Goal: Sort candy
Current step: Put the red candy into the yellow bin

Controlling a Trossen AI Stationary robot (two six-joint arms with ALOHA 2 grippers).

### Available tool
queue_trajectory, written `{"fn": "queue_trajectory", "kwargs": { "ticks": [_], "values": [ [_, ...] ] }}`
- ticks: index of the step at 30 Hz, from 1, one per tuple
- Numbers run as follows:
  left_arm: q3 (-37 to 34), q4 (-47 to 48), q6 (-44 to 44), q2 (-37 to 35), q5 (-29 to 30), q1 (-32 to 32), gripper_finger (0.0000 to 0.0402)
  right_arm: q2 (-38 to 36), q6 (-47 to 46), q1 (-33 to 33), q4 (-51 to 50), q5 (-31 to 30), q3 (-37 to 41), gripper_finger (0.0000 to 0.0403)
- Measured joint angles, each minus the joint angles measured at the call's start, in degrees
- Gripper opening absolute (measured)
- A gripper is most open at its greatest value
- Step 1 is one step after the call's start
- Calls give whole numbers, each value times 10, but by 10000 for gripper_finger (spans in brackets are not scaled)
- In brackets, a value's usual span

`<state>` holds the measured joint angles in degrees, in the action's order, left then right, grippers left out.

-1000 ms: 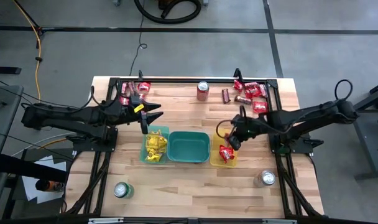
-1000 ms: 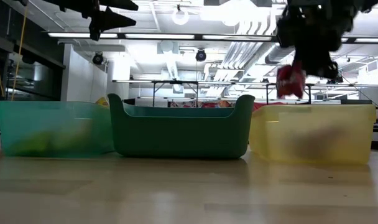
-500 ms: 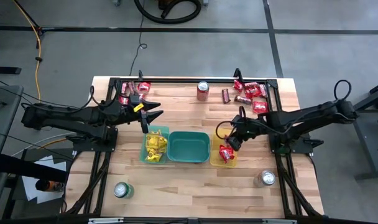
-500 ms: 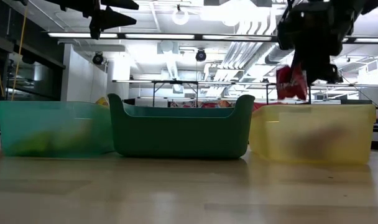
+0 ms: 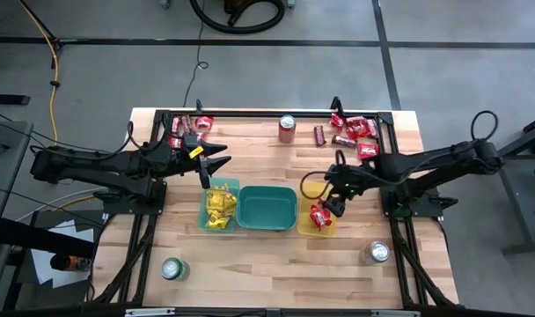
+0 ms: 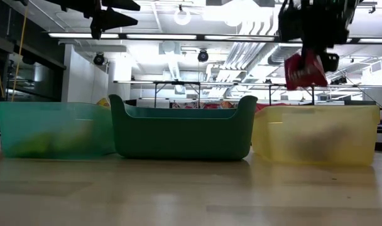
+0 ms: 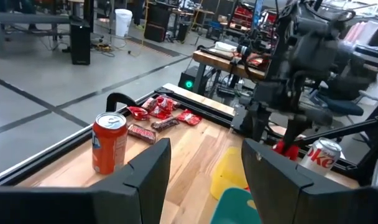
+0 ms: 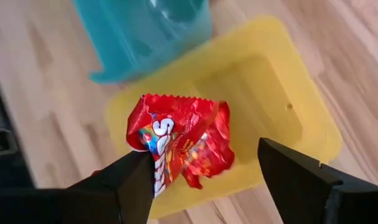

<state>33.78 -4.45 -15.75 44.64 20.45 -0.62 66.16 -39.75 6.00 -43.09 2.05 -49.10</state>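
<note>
My right gripper (image 5: 336, 204) hangs over the yellow bin (image 5: 304, 224), fingers wide apart, with a red candy packet (image 8: 179, 143) between them. In the low view the packet (image 6: 304, 69) is tilted just under the gripper, above the bin's rim. My left gripper (image 5: 216, 163) is open and empty, held high beyond the pale teal bin (image 5: 220, 206), which holds yellow packets. Loose red packets and brown bars lie at the far left (image 5: 190, 128) and the far right (image 5: 354, 132). My right gripper has the red packet's edge (image 8: 139, 140) against one finger (image 8: 130, 180). The other finger (image 8: 295, 174) stands apart from it. The fingers point down over the yellow bin. The packet is tilted and clear of the bin. I cannot tell whether it still touches.
A green bin (image 5: 267, 208) stands between the pale teal and yellow bins. A red can (image 5: 287, 128) stands at the far edge, a green can (image 5: 171, 269) at the near left and a silver can (image 5: 377, 253) at the near right. A black frame (image 5: 250, 113) rims the table.
My right gripper has shifted a little toward the table's right edge above the yellow bin. The red packet under it has tipped to a slant and shows slightly higher in the low view.
</note>
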Motion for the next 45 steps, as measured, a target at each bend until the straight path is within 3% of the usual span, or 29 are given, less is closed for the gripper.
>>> {"fn": "queue_trajectory", "kwargs": {
  "ticks": [5, 11, 18, 23, 27, 35, 45],
  "values": [
    [0, 1, 0, 0, 10, 0, 186, 63, -65, -7, -31, -8, 0, 266],
    [0, 1, -1, 0, 10, 0, 186, 73, -63, -1, 53, -25, -1, 266],
    [0, 1, -5, 0, 10, 0, 186, 72, -65, -40, -146, -168, -67, 263],
    [0, 1, -6, 0, 10, 0, 186, 72, -82, -133, -230, -227, -79, 253],
    [0, 0, -6, 0, 10, 0, 186, 72, -79, -244, -219, -231, -36, 240],
    [0, 0, -6, 0, 10, 0, 186, 72, -106, -436, -82, -231, 79, 216],
    [0, 0, -5, 0, 10, 0, 186, 72, -248, -514, 64, -229, 180, 211]
  ]
}}
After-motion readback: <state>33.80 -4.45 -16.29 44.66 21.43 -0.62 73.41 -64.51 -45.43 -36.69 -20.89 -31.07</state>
